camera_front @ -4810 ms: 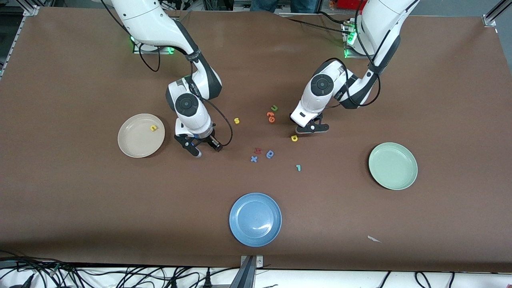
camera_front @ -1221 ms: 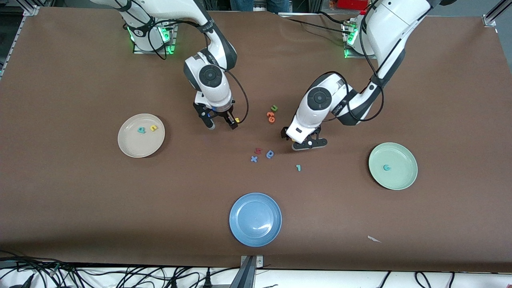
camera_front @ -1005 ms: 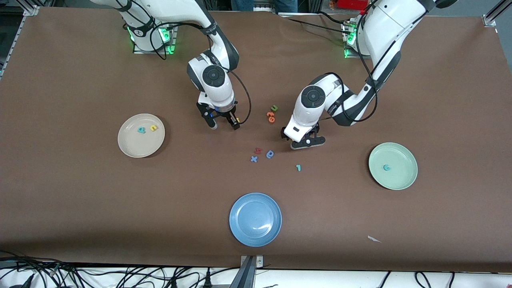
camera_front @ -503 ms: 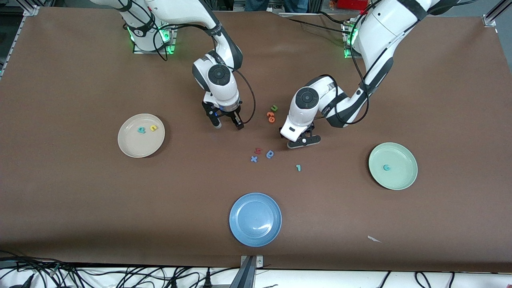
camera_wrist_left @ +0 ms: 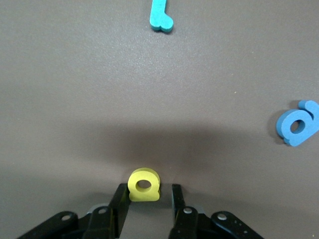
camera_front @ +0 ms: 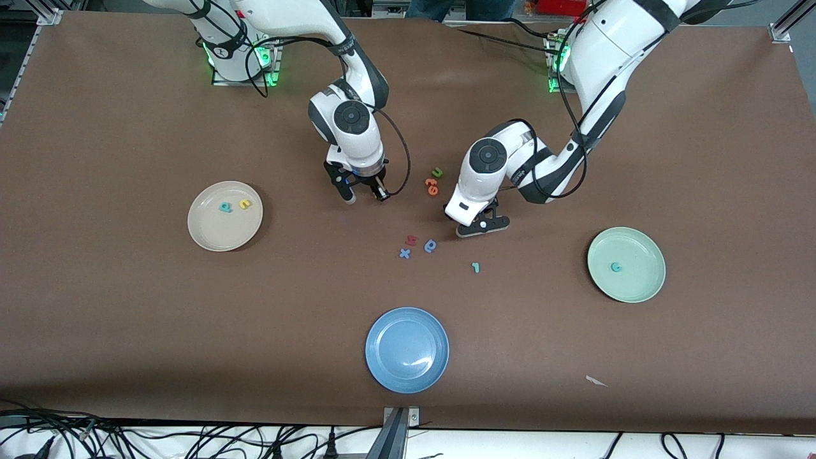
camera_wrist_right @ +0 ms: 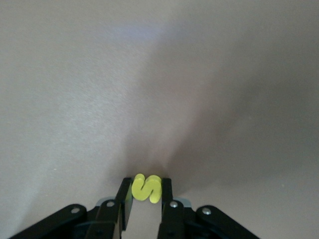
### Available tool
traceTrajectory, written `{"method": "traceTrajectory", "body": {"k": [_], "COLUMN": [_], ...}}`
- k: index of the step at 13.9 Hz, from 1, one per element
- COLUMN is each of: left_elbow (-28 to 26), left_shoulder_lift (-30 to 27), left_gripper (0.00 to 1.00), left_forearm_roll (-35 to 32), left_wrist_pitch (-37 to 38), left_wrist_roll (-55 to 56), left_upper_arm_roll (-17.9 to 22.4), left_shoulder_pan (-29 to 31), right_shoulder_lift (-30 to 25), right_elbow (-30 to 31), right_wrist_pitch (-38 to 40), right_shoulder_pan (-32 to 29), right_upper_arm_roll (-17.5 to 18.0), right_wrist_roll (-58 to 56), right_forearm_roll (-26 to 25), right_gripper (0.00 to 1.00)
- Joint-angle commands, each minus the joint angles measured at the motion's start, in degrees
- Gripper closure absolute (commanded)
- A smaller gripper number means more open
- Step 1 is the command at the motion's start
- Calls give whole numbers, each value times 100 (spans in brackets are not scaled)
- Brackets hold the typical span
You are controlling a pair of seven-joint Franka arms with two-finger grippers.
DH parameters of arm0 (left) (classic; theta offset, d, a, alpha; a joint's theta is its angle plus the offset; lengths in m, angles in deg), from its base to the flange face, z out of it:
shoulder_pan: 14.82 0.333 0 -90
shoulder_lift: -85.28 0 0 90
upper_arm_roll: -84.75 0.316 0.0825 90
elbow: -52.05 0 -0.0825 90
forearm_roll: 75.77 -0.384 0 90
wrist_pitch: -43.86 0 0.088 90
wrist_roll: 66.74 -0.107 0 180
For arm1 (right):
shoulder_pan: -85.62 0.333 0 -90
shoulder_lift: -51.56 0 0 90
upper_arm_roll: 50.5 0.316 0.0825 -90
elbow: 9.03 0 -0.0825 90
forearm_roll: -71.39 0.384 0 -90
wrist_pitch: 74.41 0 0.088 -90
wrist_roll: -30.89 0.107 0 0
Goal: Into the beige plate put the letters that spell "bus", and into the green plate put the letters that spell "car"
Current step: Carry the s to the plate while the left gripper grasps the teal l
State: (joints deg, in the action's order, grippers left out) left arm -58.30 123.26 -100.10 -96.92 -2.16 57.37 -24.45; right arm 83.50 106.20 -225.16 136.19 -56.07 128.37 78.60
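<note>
Gripping the yellow "s" (camera_wrist_right: pixel 146 188): right gripper (camera_wrist_right: pixel 146 195) is clamped on it, low over the table middle.
Left gripper (camera_wrist_left: pixel 147 199) sits narrow around the yellow "a" (camera_wrist_left: pixel 144 184); one finger seems to touch, contact on the other unclear. Teal "r" (camera_front: pixel 475 267) lies at about 6 o'clock from it. Beige plate (camera_front: pixel 207 233) holds teal "b" (camera_front: pixel 224 207) and yellow "u" (camera_front: pixel 244 204); green plate (camera_front: pixel 641 287) holds teal "c" (camera_front: pixel 616 267).

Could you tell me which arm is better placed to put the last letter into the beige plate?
Right. The right gripper is shut on the yellow s, and its arm stands toward the beige plate. The left gripper straddles the yellow a.
</note>
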Motion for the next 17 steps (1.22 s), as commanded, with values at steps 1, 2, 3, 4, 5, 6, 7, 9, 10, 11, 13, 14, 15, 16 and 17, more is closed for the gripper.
{"method": "traceTrajectory", "body": {"k": [1,2,3,4,5,6,7,9,10,11,13,14,15,16,17], "left_elbow": [163,189,189,189,189,189,189,181,189,181,189,189,189,198,277], "left_shoulder_lift": [148,174,174,192,200,201,201,201,209,201,209,209,201,166,131], "left_gripper": [58,58,58,59,59,63,65,72,73,76,79,80,81,81,81], "left_forearm_roll": [-229,-221,-229,-229,-221,-221,-221,-221,-221,-221,-221,-229,-229,-229,-221], "left_wrist_pitch": [33,33,33,33,33,33,33,33,33,33,33,33,33,33,94], "left_wrist_roll": [2,-33,-42,-42,-33,-25,-24,2,2,-24,-33,-42,-42,-94,-277], "left_upper_arm_roll": [84,84,92,93,93,93,93,93,93,93,93,93,93,93,84], "left_shoulder_pan": [40,40,40,40,40,40,40,31,31,40,40,40,49,92,197], "right_shoulder_lift": [-248,-406,-564,-696,-810,-881,-952,-1057,-1058,-1058,-997,-935,-839,-681,-523], "right_elbow": [-62,-62,-62,-62,-53,-53,-35,17,44,87,324,377,387,387,387], "right_wrist_pitch": [307,605,956,1316,1668,2002,2249,2540,2672,2717,2595,2481,2323,2130,1937], "right_shoulder_pan": [67,67,67,67,67,67,67,58,58,58,-99,-344,-529,-626,-741], "right_upper_arm_roll": [-321,-496,-698,-952,-1216,-1488,-1778,-2366,-2631,-2842,-3195,-3196,-3196,-3196,-3187], "right_wrist_roll": [-456,-832,-1332,-1972,-2623,-3195,-3836,-5023,-5603,-6078,-7054,-7416,-7759,-8101,-8401], "right_forearm_roll": [-9,-18,-18,-9,-9,-9,-1,26,43,52,104,175,306,472,735], "right_gripper": [92,92,92,92,92,92,92,92,92,92,92,92,92,91,91]}}
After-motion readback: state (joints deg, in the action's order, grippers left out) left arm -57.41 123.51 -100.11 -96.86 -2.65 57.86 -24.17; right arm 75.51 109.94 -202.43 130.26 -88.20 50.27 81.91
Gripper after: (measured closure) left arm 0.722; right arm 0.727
